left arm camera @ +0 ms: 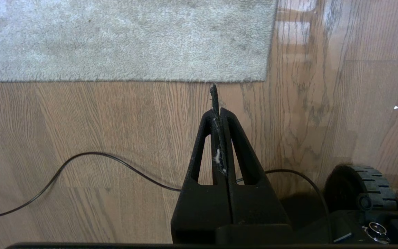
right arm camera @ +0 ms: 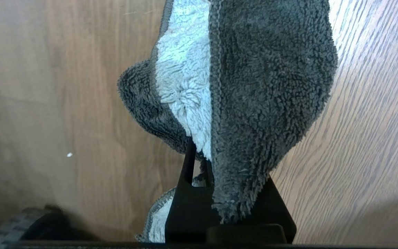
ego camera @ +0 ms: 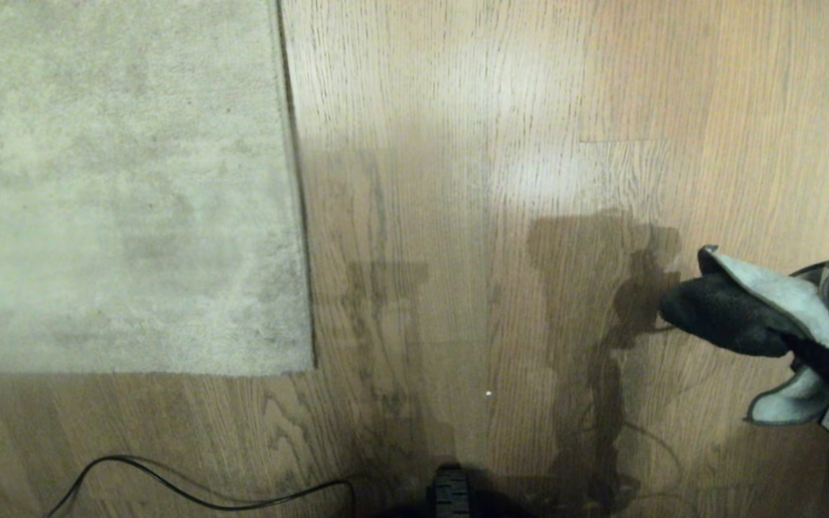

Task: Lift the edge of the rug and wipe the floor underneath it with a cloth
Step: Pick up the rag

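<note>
The right gripper enters the head view from the right edge, its fingers clamped on the cloth, holding it above the floor. A small white tag on the gripper carries dark lettering too small to read. The cloth is dark grey with a pale grey-blue face; it bunches out from the fingers towards the left, with one pale corner hanging below. In the right wrist view the cloth drapes over the black fingers and hides most of them.

The left gripper shows only in its own wrist view, its two black fingers pressed together with bits of pale lint between them, hovering over bare planks near the rug's corner.

The rug lies flat in the upper left of the head view, cut off at the top and left; its visible corner points towards the robot. A black cable curves across the floor along the bottom edge. Dark shadows of the robot fall across the middle planks.
</note>
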